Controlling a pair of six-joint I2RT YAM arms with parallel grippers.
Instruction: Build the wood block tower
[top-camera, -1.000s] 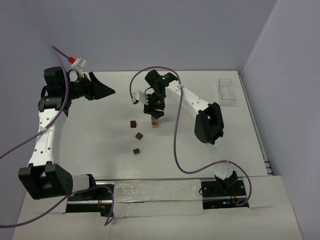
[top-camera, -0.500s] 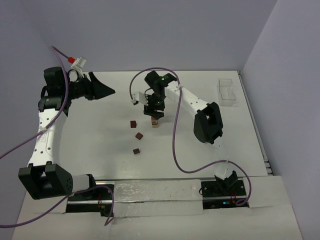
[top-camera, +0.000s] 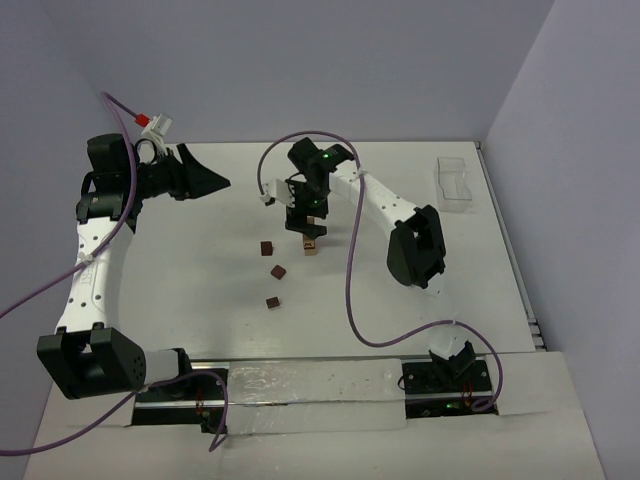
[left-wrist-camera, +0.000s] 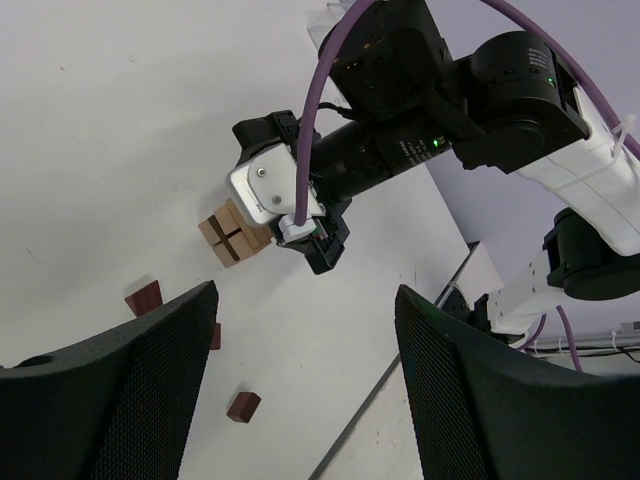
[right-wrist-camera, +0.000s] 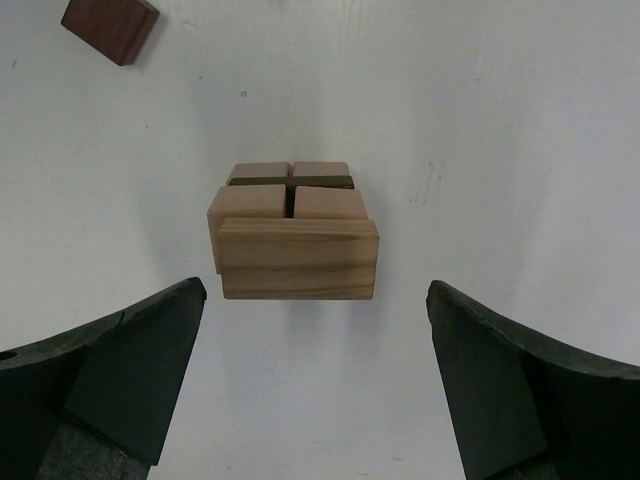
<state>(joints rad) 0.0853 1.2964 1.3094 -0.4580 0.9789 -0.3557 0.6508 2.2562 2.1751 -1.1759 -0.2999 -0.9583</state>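
Observation:
The tower (top-camera: 311, 244) is a short stack of tan and brown wood blocks at the table's middle. In the right wrist view it (right-wrist-camera: 297, 240) shows from above, with a tan block on top. My right gripper (top-camera: 306, 216) hangs just above it, open and empty, with its fingers (right-wrist-camera: 100, 385) wide apart on either side of the stack. Three loose brown blocks (top-camera: 265, 248) (top-camera: 277, 271) (top-camera: 272, 302) lie left of the tower. My left gripper (top-camera: 207, 181) is open and empty, held high at the far left. Its view shows the tower (left-wrist-camera: 235, 232) and the right gripper (left-wrist-camera: 322, 240).
A clear plastic tray (top-camera: 455, 182) stands at the far right edge. One loose brown block (right-wrist-camera: 110, 25) lies close to the tower. The right arm's purple cable (top-camera: 352, 270) loops over the table right of the tower.
My right gripper has moved only slightly and still hangs above the tower. The left arm and the loose blocks have not moved.

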